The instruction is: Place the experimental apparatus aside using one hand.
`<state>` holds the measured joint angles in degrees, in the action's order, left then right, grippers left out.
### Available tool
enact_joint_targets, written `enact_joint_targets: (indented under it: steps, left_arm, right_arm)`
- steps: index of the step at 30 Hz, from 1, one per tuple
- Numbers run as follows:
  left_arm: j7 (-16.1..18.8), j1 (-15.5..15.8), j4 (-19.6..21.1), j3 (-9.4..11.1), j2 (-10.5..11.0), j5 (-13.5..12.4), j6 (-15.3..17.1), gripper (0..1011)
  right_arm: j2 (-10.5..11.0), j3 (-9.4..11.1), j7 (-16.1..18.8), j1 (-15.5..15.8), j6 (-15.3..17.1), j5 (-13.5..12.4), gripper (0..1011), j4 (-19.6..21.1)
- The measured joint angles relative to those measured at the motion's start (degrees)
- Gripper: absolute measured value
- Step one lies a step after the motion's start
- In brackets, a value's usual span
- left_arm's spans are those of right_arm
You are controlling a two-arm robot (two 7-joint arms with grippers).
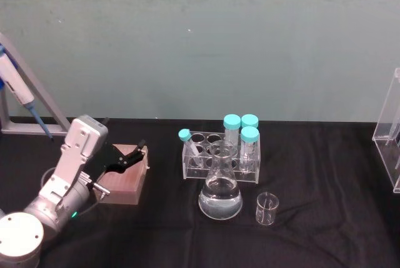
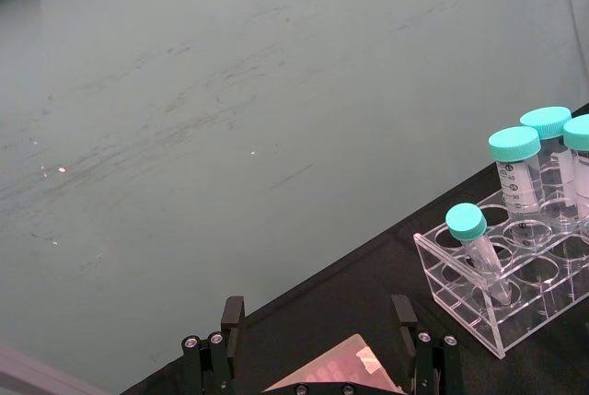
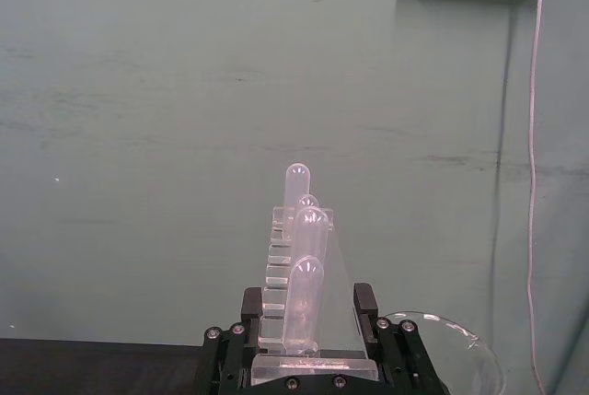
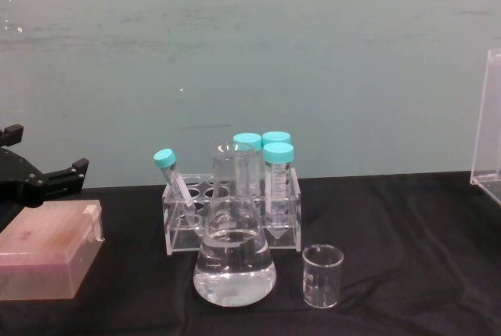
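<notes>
Glass conical flask (image 4: 234,265), cylindrical beaker (image 4: 322,275); right fingers (image 3: 365,300) at acrylic stand (image 3: 299,271), hold unclear.

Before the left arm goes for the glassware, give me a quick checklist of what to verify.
1. Left gripper jaws open and empty: ok.
2. Left gripper clear of the pink plastic box: not ok, it hovers just above it.
3. Clear conical flask with liquid upright: ok.
4. Small glass beaker standing apart from the flask: ok.
5. Gap between flask and clear rack of teal-capped tubes: cannot tell.
6. Hold of the right gripper on the tall clear acrylic stand: cannot tell.
</notes>
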<state>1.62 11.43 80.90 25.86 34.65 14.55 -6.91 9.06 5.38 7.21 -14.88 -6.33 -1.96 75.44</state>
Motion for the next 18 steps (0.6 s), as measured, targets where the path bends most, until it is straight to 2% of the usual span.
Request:
enact_joint_targets:
  steps: [18]
  left_arm:
    - [0.0, 0.0, 0.0, 0.0, 0.0, 0.0, 0.0, 1000]
  right_arm:
    - [1.63, 0.35, 1.14, -1.31, -0.53, -1.49, 609, -2.45]
